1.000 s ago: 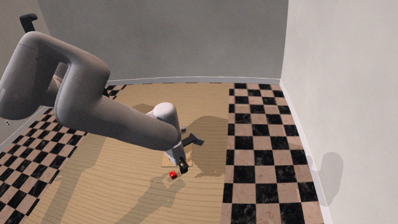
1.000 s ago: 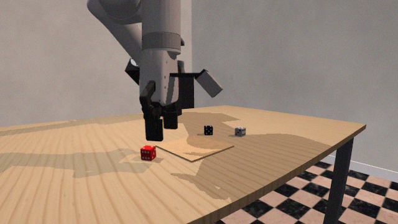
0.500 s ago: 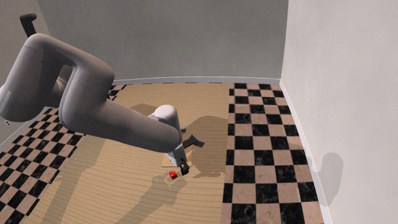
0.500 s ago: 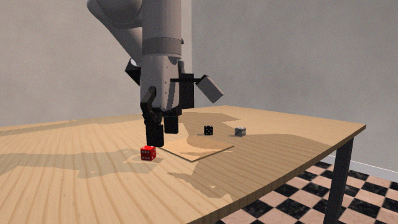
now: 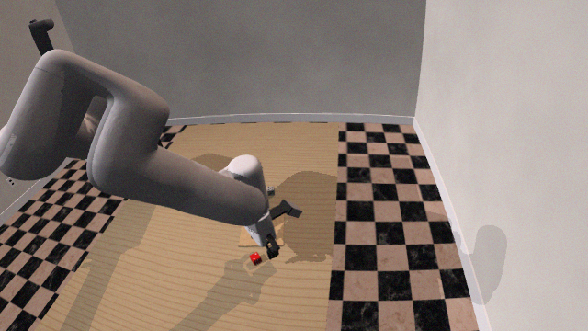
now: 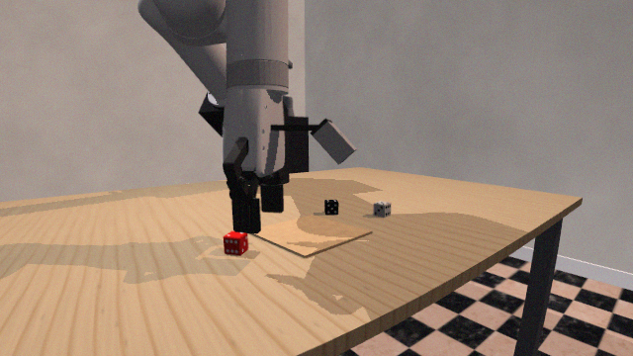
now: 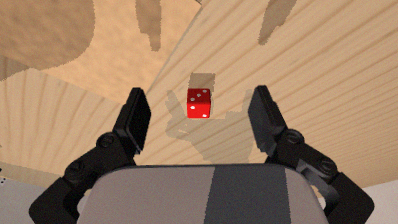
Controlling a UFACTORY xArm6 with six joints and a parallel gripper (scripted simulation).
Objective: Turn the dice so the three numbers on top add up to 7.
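The fingers (image 5: 273,248) (image 6: 259,210) are standing wide open, holding nothing. In the wrist view, the red die (image 5: 255,258) (image 6: 235,243) (image 7: 198,103) is lying near center frame, between and ahead of their tips. In the exterior view, it is resting on the desk (image 5: 184,276) (image 6: 173,307) (image 7: 320,75) at lower left of center, just beside the mat (image 5: 245,239) (image 6: 316,237) (image 7: 135,50); the black die (image 6: 331,207) and white die (image 5: 271,189) (image 6: 382,209) are sitting beyond it, right of center.

Grey walls (image 5: 285,55) (image 6: 470,99) (plain); checkered floor (image 5: 392,211) (image 6: 485,307).
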